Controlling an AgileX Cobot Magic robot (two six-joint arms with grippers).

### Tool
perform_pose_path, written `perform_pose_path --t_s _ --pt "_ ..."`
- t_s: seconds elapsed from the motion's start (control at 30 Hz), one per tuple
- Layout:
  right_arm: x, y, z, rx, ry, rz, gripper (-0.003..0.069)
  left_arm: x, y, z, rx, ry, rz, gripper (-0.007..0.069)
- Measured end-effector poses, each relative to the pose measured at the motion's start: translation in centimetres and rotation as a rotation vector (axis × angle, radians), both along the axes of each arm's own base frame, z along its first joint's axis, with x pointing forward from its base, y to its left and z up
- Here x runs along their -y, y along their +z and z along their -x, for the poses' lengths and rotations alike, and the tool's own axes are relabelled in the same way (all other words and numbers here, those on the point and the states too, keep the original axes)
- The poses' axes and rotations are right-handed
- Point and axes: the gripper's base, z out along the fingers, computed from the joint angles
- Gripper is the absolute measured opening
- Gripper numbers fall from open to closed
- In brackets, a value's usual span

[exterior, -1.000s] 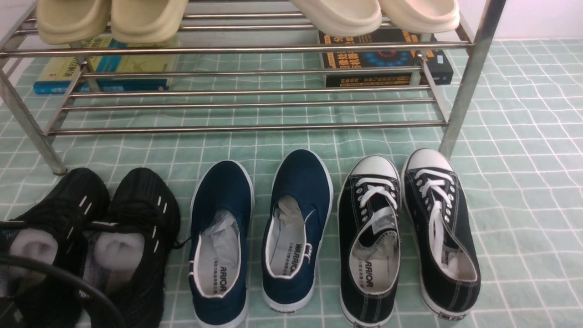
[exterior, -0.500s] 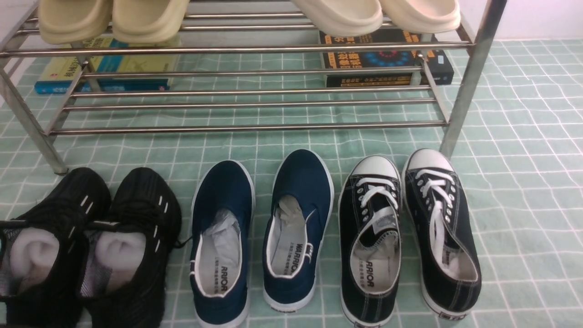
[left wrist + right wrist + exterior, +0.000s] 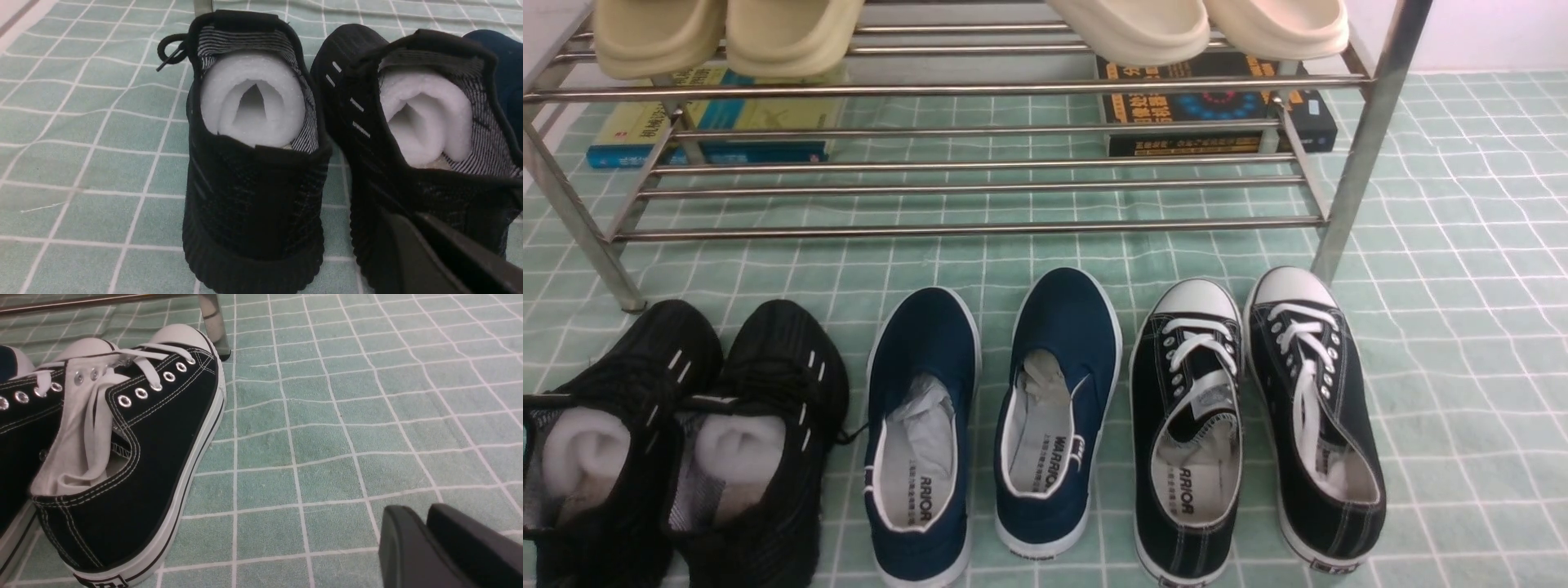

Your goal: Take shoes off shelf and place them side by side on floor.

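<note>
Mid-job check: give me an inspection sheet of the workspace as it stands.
Surface: floor, pale green grid, slightly rippled.
Job's things: navy shoes side by side on floor, toes toward shelf.
Clutter: black mesh trainers and black lace-up sneakers flank them; cream slippers on top tier; books behind.
Grippers: left claw and right claw low, left shut, right part open, holding nothing.
Cables: nothing seen.
Surroundings: pale wall behind.

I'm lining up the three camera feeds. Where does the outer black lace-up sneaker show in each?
Front: lace-up sneaker, far right of the row.
Left wrist: not in view.
Right wrist: same sneaker, large at the picture's left.
Shared landmark: rack leg behind its toe.
</note>
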Motion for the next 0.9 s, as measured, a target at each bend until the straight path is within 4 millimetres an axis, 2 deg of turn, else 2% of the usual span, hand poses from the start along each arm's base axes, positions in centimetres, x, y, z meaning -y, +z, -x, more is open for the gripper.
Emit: perform_pose_path --t_s 0.4,0.63,0.9 --pt "0.0 0.0 0.0 0.0 0.0 0.0 0.011 0.0 0.01 0.0 0.001 0.001 0.0 0.0068" --pt "0.0 0.0 0.0 0.0 0.0 0.0 0.0111 -0.46 0.01 0.04 0.001 0.089 0.0 0.0072" --pt "0.0 0.0 0.0 0.0 0.0 0.0 0.0111 -0.48 0.01 0.04 0.001 0.092 0.0 0.0081"
